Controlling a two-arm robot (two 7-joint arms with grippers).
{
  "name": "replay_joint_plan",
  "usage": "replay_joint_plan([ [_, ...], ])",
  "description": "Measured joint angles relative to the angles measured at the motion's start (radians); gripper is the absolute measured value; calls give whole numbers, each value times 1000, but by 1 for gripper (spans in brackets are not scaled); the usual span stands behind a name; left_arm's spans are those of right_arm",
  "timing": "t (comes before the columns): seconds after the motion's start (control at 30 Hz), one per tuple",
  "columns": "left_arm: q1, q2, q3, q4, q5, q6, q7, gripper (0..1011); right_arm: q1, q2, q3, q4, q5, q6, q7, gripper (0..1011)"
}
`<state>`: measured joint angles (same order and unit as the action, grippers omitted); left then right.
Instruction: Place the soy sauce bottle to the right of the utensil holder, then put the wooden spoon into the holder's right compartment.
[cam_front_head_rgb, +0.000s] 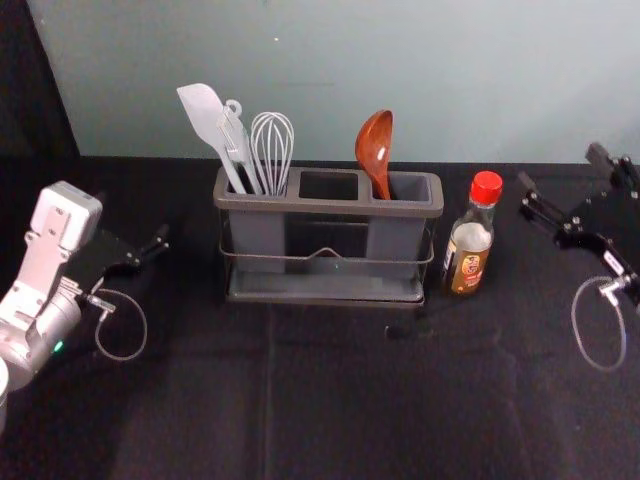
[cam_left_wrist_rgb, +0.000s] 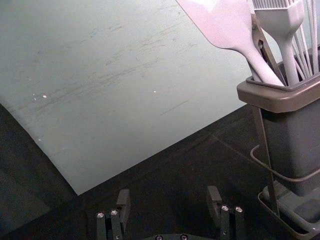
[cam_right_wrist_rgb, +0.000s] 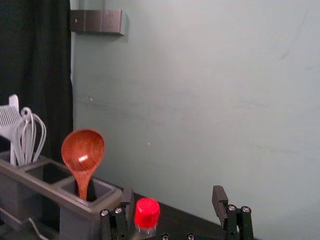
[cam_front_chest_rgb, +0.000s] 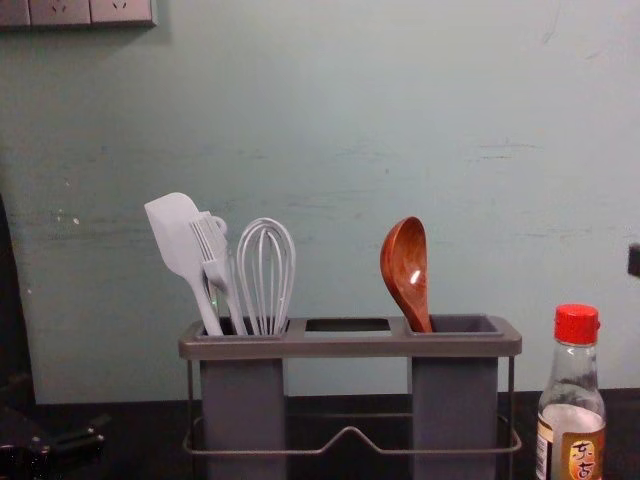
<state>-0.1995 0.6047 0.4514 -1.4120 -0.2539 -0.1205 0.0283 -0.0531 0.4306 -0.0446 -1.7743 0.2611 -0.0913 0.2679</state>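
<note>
The right pincer (cam_right_wrist_rgb: 173, 192) is spread, with nothing gripped, and is located to the right of the utensil holder (cam_front_chest_rgb: 345, 346), beyond the soy sauce bottle (cam_front_head_rgb: 470, 245). The left pincer (cam_left_wrist_rgb: 168, 192) is likewise spread and unloaded, and is located to the left of the holder, well apart from it.

Status of placement 1: the bottle is seated upright on the worktop (cam_front_head_rgb: 330, 400), just to the right of the holder, with a narrow gap left between them. Its red cap (cam_front_head_rgb: 486, 187) is fitted. The position required by the task is judged to be met.

Status of placement 2: the wooden spoon (cam_front_chest_rgb: 406, 265) is held in the right compartment (cam_front_chest_rgb: 455, 390) of the holder. The handle is inserted downward, the bowl is raised above the rim, and a slight tilt toward the holder's left is shown. This requirement is also judged to be met.

Other contents: the spatula (cam_front_chest_rgb: 177, 235), the brush (cam_front_chest_rgb: 211, 245) and the whisk (cam_front_chest_rgb: 267, 275) are stored in the left compartment (cam_front_chest_rgb: 243, 410) of the holder.

Remaining work: no further placement is judged to be needed. If the arms are to be withdrawn, the right one should be guided clear of the bottle, since it could be knocked over by a sideways sweep.
</note>
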Motion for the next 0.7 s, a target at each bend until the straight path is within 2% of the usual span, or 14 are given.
replay_joint_plan([
  [0.33, 0, 0, 0, 0, 0, 0, 0, 1005, -54, -27, 9, 41, -3, -25, 16, 1003],
  [0.7, 0, 0, 0, 0, 0, 0, 0, 1005, -37, -78, -13, 128, -38, -16, -9, 1002],
])
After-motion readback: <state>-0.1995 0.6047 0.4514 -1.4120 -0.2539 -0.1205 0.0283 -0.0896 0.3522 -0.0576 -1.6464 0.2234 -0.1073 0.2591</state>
